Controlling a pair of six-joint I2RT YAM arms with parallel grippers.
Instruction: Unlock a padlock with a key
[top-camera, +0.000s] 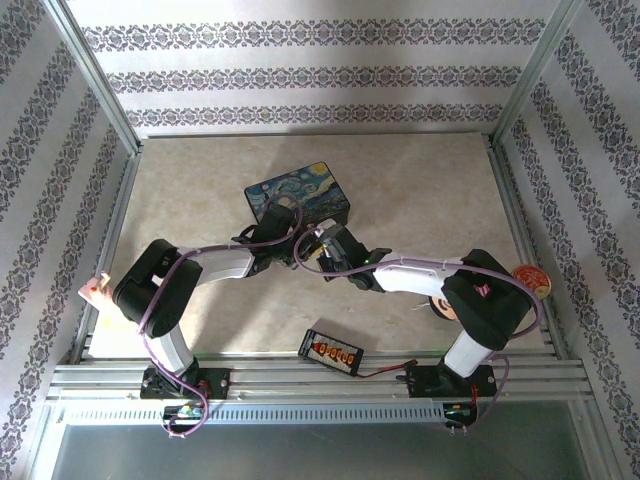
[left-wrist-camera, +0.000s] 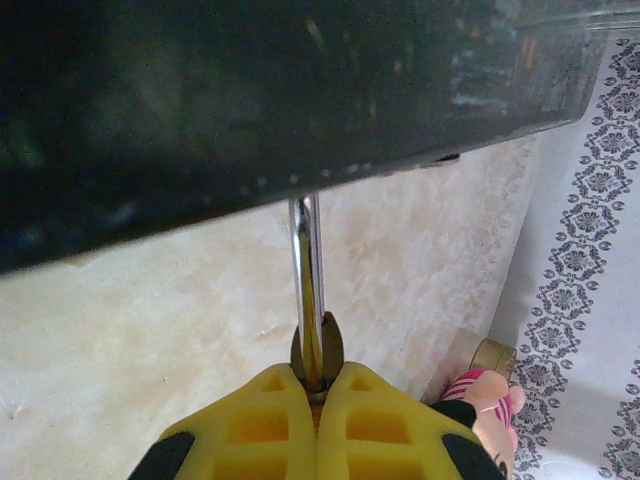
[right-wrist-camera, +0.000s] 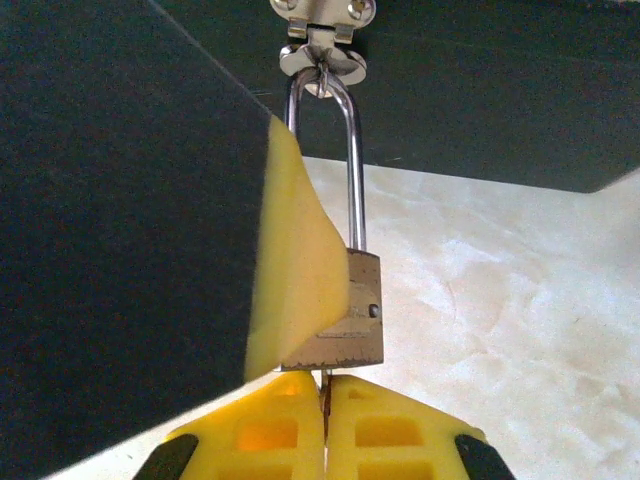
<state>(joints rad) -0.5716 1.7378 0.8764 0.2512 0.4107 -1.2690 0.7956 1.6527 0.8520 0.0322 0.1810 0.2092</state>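
The padlock (right-wrist-camera: 352, 310) hangs at the near side of the dark blue box (top-camera: 300, 192), which sits near the middle of the bench (top-camera: 440, 190), and both arms converge on that spot. From the top camera, the left pincer (top-camera: 278, 222) and right pincer (top-camera: 322, 240) meet just beside each other at the box's near edge. A black strip with orange plugs (top-camera: 330, 350) lies well apart near the arm bases, and a round tin (top-camera: 530, 278) sits at the right edge. From the left wrist, the yellow fingertips are closed together beside the brass body. The thin shackle (left-wrist-camera: 307, 260) rises straight above them to the underside of the box. From the right wrist, the shackle passes through a small metal hasp (right-wrist-camera: 322, 55) on the box. One of the left arm's fingers (right-wrist-camera: 295, 280) presses against the left face of the body. The right pincer's tips are pressed together directly under the lock, with a thin sliver, which I take to be the key (right-wrist-camera: 325, 381), pinched between them and reaching up to the lock's underside. The step in hand looks like key seated, turn not yet made, since the shackle is not yet released. The next move probably calls for rotating the right wrist about the key's axis while the left holds the body steady. The key also has to stay in line, as so slim a blade could slip or bend.
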